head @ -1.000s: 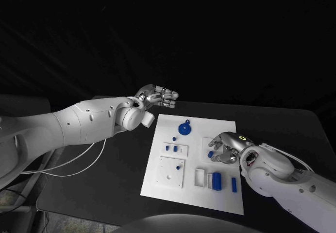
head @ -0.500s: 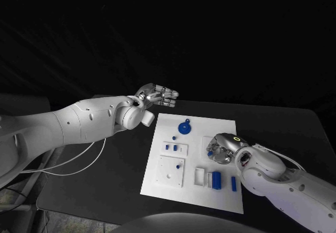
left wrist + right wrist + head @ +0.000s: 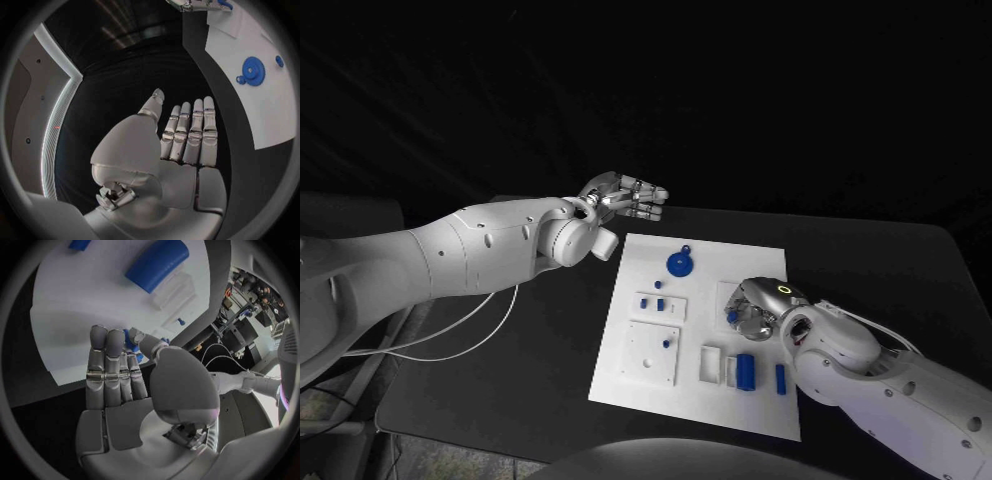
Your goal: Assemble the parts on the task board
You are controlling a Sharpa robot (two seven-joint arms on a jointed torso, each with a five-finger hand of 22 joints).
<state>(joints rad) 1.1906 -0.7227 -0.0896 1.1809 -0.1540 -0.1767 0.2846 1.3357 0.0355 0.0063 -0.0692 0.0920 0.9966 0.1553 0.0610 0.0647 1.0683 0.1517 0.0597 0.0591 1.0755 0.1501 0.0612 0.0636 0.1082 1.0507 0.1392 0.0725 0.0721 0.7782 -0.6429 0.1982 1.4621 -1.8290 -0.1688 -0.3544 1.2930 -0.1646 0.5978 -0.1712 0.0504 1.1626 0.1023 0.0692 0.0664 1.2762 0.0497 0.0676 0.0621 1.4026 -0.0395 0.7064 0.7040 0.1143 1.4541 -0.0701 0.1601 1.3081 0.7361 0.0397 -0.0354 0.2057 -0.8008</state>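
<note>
Board point(image 3: 629, 385): white plate mid-table point(image 3: 502, 400), blue parts spread over it.
Left robot hand point(image 3: 626, 197): raised beyond the board's far-left corner, off the plate; fingers straight and side by side, nothing in it.
Right robot hand point(image 3: 759, 312): over the board's right side, fingers bent down onto the plate.
Right grasp, head view: small blue part point(image 3: 733, 317) showing just left of the fingers; contact hidden under the hand.
Right grasp, wrist view: same small blue part point(image 3: 130, 342) pinched between thumb and fingertips point(image 3: 115, 335), right at the board surface.
Gear point(image 3: 679, 265): blue, flat on the board's far part, well apart from both hands; seen again past the left hand's fingertips point(image 3: 252, 70), with a smaller blue knob point(image 3: 279, 61) beside it.
Long block point(image 3: 744, 372): blue, near end of the board, between a white slot piece point(image 3: 713, 366) and a thin blue bar point(image 3: 780, 379); large and close in the right wrist view point(image 3: 157, 264).
Small pieces left of centre: two blue bits point(image 3: 652, 301) on a raised white square, another point(image 3: 666, 343) on the bigger square nearer the robot.
Hard to make out: shape of the pinched part; whether it sits in a socket or lies free cannot be told.
Cut off: right forearm covers the board's near-right edge.
</note>
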